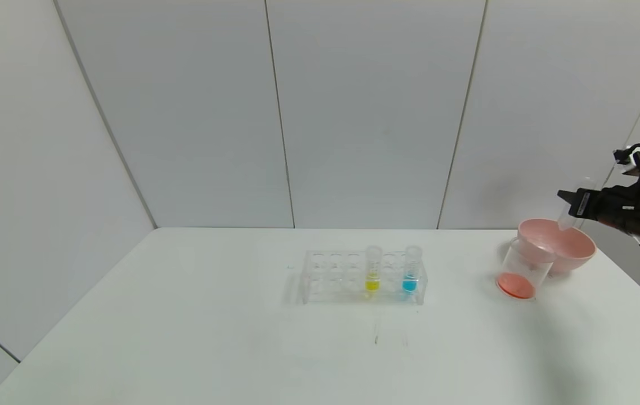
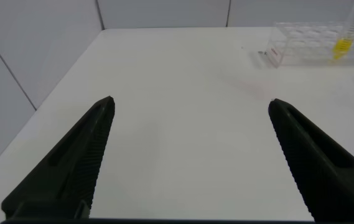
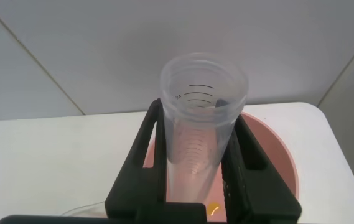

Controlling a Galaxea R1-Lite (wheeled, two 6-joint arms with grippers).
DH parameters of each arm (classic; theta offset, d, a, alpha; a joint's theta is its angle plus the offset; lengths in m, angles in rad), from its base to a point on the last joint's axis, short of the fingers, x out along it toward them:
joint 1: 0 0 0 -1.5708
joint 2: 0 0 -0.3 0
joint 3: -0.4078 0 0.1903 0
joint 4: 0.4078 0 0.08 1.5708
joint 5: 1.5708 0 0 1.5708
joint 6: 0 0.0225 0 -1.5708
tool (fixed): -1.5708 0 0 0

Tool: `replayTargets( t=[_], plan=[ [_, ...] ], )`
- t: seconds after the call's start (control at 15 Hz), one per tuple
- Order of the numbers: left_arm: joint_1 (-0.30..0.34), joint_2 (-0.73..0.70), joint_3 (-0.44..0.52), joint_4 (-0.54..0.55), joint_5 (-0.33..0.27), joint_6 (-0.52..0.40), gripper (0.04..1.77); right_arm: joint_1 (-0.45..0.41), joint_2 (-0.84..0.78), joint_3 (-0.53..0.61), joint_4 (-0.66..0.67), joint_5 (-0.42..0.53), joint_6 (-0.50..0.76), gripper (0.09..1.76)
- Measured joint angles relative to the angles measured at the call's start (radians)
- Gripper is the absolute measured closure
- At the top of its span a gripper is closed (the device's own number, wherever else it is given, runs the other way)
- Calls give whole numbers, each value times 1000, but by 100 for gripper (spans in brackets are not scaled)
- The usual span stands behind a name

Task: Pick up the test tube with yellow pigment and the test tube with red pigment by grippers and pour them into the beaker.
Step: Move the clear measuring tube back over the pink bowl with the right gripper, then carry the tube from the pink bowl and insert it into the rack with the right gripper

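Observation:
My right gripper (image 1: 570, 203) is shut on the test tube with red pigment (image 1: 573, 205) and holds it in the air above the pink bowl. The tube (image 3: 201, 118) looks clear inside, open end towards the wrist camera, between the two black fingers (image 3: 142, 155). The beaker (image 1: 522, 270) stands in front of the bowl with orange-red liquid in its bottom. The test tube with yellow pigment (image 1: 373, 270) stands upright in the clear rack (image 1: 331, 275); it also shows in the left wrist view (image 2: 344, 34). My left gripper (image 2: 191, 101) is open and empty over bare table, out of the head view.
A blue-liquid tube (image 1: 411, 270) stands in the rack to the right of the yellow one. The pink bowl (image 1: 570, 247) sits at the table's far right, touching the beaker; it also shows in the right wrist view (image 3: 276, 155). The wall is close behind the table.

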Motion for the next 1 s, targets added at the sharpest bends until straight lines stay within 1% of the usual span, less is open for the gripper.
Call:
replayTargets(
  t=[0.27, 0.33, 0.47, 0.6, 0.8, 1.0],
  plan=[
    [0, 0, 0, 0, 0, 0, 5, -20, 54, 9, -49, -10, -2, 129],
    [0, 0, 0, 0, 0, 0, 5, -21, 63, 11, -51, -10, -3, 121],
    [0, 0, 0, 0, 0, 0, 5, -22, 73, 13, -51, -5, -8, 96],
    [0, 0, 0, 0, 0, 0, 5, -23, 74, 18, -51, -8, -38, 78],
    [0, 0, 0, 0, 0, 0, 5, -22, 49, 27, -45, -10, -58, 57],
    [0, 0, 0, 0, 0, 0, 5, -12, -47, 52, -17, -10, -53, 43]
  ],
)
